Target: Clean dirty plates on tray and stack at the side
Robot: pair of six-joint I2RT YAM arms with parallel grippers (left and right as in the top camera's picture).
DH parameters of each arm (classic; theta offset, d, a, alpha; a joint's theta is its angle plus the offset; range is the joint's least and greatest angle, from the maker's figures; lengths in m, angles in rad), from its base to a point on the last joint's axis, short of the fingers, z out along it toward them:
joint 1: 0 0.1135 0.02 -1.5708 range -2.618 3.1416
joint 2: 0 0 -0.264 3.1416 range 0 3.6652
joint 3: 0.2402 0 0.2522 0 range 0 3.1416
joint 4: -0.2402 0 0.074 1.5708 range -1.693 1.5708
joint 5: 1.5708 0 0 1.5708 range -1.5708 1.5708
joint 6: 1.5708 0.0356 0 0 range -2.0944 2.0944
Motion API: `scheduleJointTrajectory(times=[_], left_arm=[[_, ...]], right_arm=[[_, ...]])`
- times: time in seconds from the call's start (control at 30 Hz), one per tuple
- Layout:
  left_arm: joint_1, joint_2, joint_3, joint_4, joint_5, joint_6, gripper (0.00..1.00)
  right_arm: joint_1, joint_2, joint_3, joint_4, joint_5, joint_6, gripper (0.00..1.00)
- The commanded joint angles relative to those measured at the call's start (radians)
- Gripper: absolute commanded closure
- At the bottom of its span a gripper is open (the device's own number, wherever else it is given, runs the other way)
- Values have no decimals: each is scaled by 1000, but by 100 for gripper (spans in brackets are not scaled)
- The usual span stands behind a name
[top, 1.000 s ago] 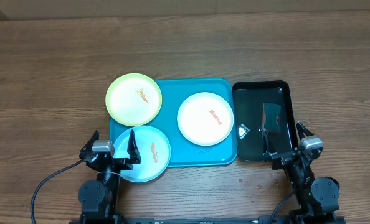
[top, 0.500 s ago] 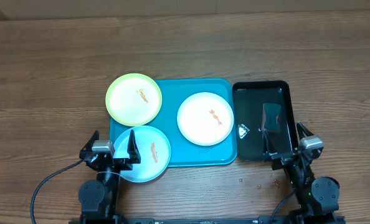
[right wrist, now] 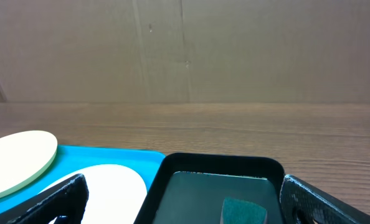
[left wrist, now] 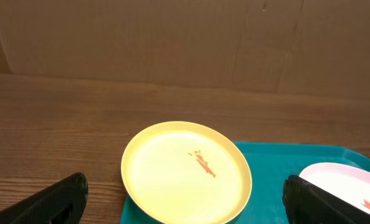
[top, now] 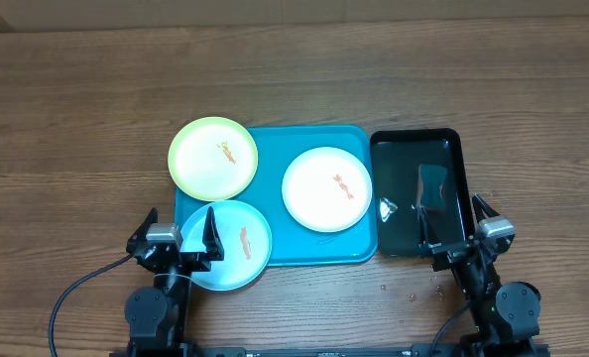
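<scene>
**Three smeared plates, both end effectors wide and empty**

The white plate [top: 327,188] sits wholly on the turquoise tray [top: 275,144], right of its middle, with an orange-red smear near its centre. The yellow-green plate [top: 213,157] hangs over the tray's far-left corner, partly above the tabletop [top: 76,119]. The light blue plate [top: 237,248] overhangs the near-left corner in the same way. Both also carry a small smear. No plate has been stacked at the side yet, so cleaning looks not yet begun.

Just beside the tray's right edge lies a narrower black tray [top: 413,135] holding a dark green sponge [top: 431,186]. The sponge's long axis seems to run away from the robot, though the glossy floor makes its outline hard to read.

The left end effector [top: 180,223] hovers at the light blue plate's left rim, fingers spread wide and gripping nothing. The right end effector [top: 455,224] hangs over the near end of the black tray, equally wide and empty.

The sponge lies straight ahead of the right end effector and well apart from the left, so the right arm is the likely one to fetch it. The left arm is nearer the light blue and yellow-green plates.
</scene>
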Motion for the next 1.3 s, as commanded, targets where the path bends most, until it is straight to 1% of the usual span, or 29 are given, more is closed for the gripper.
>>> scheduleJointTrajectory(times=[0.0,0.8,0.87,0.97,1.0,1.27], left_arm=[[0,-10,-4,-1,-6,11,0],[0,-10,-4,0,-6,11,0],[0,-10,-4,0,-6,11,0],[0,-10,-4,0,-6,11,0],[0,-10,-4,0,-6,11,0],[0,-10,-4,0,-6,11,0]], right_arm=[[-5,-7,-11,3,-5,-3,0],[-5,-7,-11,3,-6,-3,0],[-5,-7,-11,4,-14,27,0],[-5,-7,-11,4,-17,147,0],[-5,-7,-11,5,-17,160,0],[-5,-7,-10,6,-17,159,0]])
